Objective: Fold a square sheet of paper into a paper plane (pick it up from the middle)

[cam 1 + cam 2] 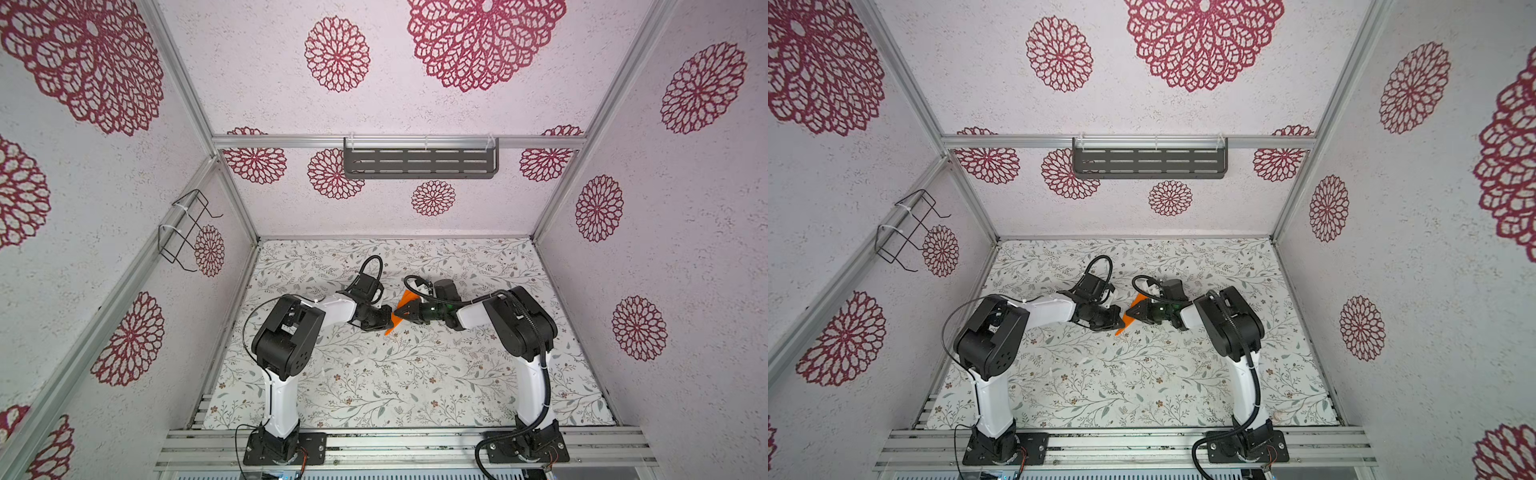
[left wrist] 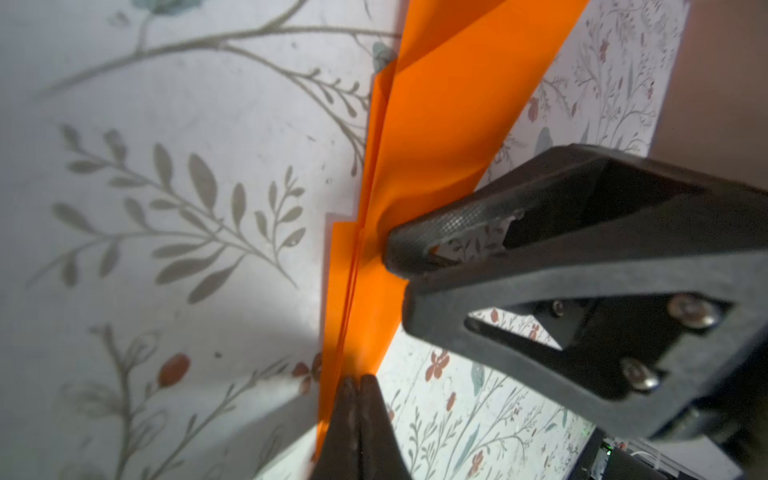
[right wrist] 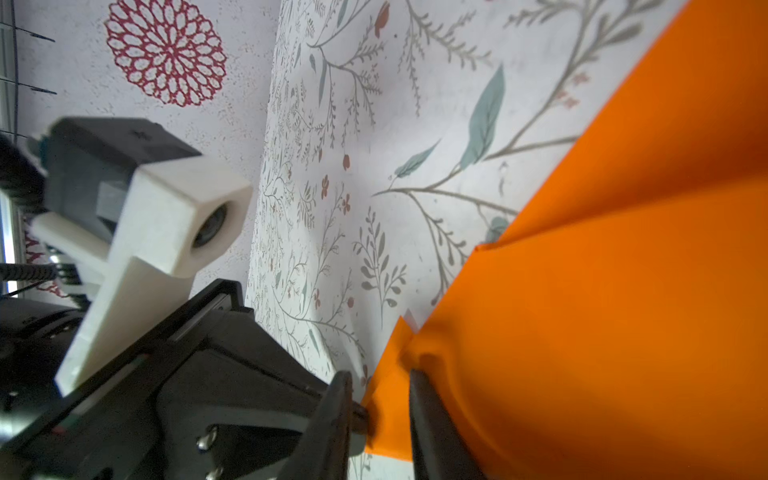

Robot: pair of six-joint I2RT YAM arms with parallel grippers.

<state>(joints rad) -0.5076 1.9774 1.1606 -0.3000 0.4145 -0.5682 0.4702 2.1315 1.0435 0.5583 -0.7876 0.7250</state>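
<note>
The bright orange paper (image 1: 405,298) (image 1: 1136,300) is folded into a narrow layered shape with a long centre crease (image 2: 436,124) (image 3: 602,291). It is held on edge just above the middle of the floral table. My left gripper (image 1: 390,318) (image 2: 357,380) comes in from the left and is shut on the paper's layered lower edge. My right gripper (image 1: 401,312) (image 3: 379,376) faces it from the right. Its jaws stand a little apart, astride one flap of the paper, and one fingertip (image 2: 399,249) dents the sheet. The two grippers almost touch.
The floral table cover (image 1: 374,374) spreads all round the grippers. A grey slotted shelf (image 1: 419,162) hangs on the back wall. A black wire rack (image 1: 187,228) is fixed to the left wall. Both arm bases stand on the front rail (image 1: 399,446).
</note>
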